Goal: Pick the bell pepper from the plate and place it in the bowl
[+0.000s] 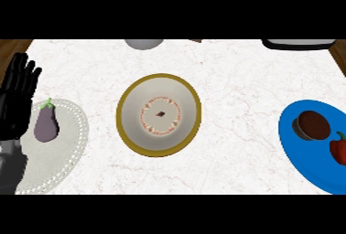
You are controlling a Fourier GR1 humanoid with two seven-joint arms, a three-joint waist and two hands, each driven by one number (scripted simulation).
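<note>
one eggplant (left plate), bell pepper far right

Left hand: glossy black, slender segmented fingers, at nine o'clock. Grey forearm: smooth cylindrical casing with darker shading, at eight o'clock.

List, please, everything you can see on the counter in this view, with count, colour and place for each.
bowl: one, cream with a gold rim, counter centre.
blue plate: one, blue, right edge.
bell pepper: one, red, on the blue plate, partly cut off by the view's edge.
brown object: one, dark brown and round, on the blue plate; cannot tell what it is.
white plate: one, white with a beaded rim, left side.
eggplant: one, purple, on the white plate.
grey object: one, top edge, mostly cut off.
dark object: one, top right corner, mostly cut off.
left robot hand: one, black, open, resting at the left edge.
</note>
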